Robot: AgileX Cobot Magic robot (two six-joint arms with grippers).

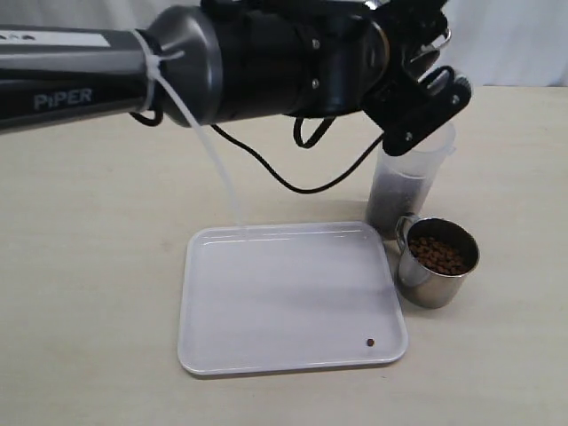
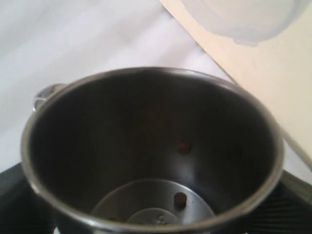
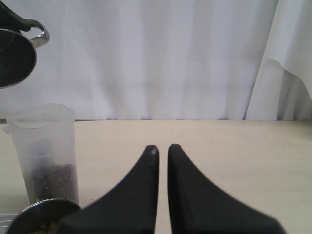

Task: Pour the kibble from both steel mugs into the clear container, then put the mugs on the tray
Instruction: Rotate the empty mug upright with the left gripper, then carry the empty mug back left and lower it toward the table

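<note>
Left end effector (image 1: 424, 75): reaches across to the right side of the exterior view, spread wide and clamped around the held steel mug (image 2: 156, 146). Its black fingers (image 2: 12, 200) flank the mug's wall.
Held steel mug: raised in the air just above the clear container (image 1: 413, 182). It is tipped well off vertical, with its mouth angled down over the container's rim and its loop handle on the upper side.
Held mug contents: almost bare steel inside, with one pellet (image 2: 180, 199) near the base.
Clear container: upright on the counter (image 1: 89, 266), long axis vertical and mouth up, just behind the tray's far right corner. Dark kibble (image 1: 395, 200) fills its lower part.
Second steel mug (image 1: 437, 262): upright on the counter with its mouth up, touching or almost touching the container's front and just beside the tray's right edge. It is loaded with kibble only partway up, and its handle faces the tray.
Tray (image 1: 293, 293): flat on the counter, long axis running left to right in the exterior view. It carries a single stray pellet (image 1: 370, 342) near its front right corner.
Right end effector (image 3: 162, 148): raised over the counter and level, pointing towards the white curtain (image 3: 170, 58). Its fingers are closed to a thin slit and grip nothing.
</note>
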